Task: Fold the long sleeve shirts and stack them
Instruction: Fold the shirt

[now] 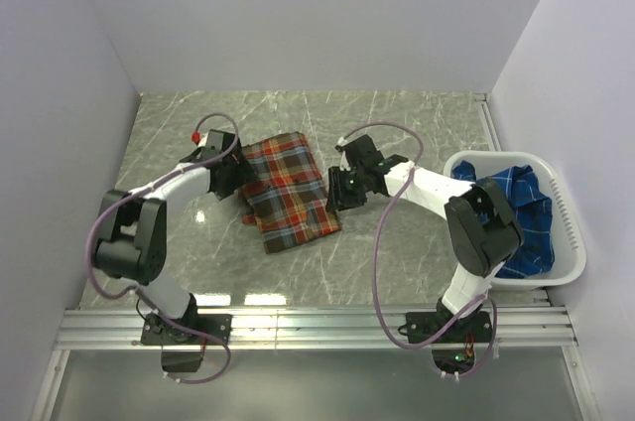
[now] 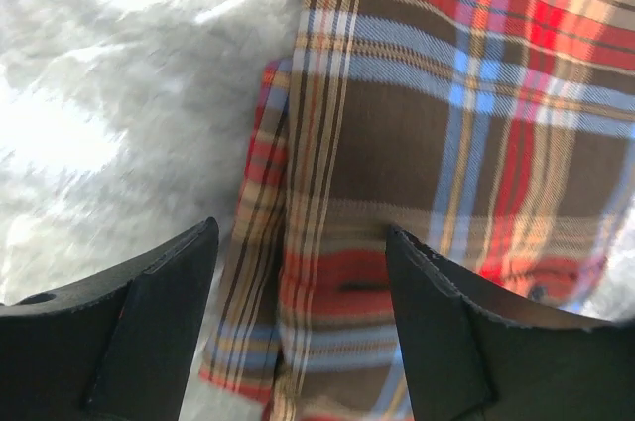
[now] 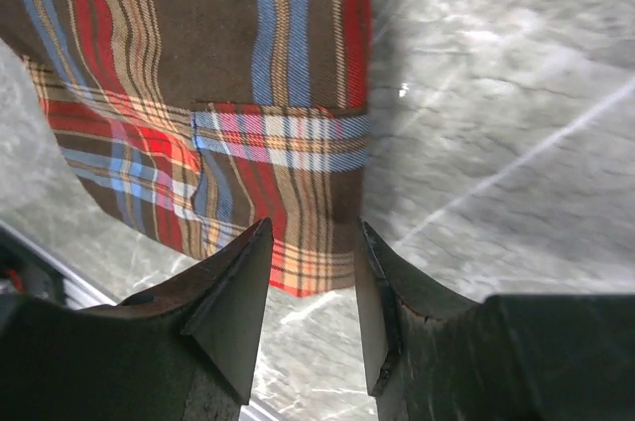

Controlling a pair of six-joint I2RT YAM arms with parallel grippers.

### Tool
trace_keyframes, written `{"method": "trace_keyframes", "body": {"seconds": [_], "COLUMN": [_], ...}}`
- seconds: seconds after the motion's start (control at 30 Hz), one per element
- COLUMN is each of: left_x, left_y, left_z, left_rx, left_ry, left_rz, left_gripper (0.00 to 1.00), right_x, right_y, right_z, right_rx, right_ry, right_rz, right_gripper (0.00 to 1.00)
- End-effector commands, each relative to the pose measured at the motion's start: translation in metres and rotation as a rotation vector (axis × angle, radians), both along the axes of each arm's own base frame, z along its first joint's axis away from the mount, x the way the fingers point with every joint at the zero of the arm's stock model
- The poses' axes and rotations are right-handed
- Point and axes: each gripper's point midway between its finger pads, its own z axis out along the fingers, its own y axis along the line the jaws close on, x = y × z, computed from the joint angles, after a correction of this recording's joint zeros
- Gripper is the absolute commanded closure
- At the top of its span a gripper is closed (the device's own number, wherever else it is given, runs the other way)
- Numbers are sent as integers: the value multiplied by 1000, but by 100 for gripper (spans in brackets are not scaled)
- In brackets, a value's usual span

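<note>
The red-orange plaid long sleeve shirt lies folded into a rectangle on the marble table. My left gripper hangs at its left edge. In the left wrist view the left gripper is open, its jaws straddling a folded strip of the shirt without pinching it. My right gripper is at the shirt's right edge. Seen from the right wrist, the right gripper is open, with the shirt's corner just beyond the tips. The blue plaid shirt lies crumpled in the basket.
A white plastic basket stands at the right edge of the table, beside the right arm. White walls close in the table on the left, back and right. A metal rail runs along the near edge.
</note>
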Motion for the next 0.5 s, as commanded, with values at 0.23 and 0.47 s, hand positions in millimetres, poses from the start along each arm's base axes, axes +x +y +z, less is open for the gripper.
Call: {"method": "trace_keyframes", "body": {"seconds": [0.23, 0.47], "left_x": [72, 148], "left_y": [-15, -37], "left_z": [-25, -12], "left_rx": [78, 156], "left_ry": [10, -106], "left_rz": [-63, -283], "left_gripper": [30, 29], "right_x": [-50, -91], "right_y": [53, 170], "right_z": [-25, 11], "right_rx": [34, 187], "right_ry": [135, 119], "right_rz": [184, 423], "right_gripper": [60, 64]}}
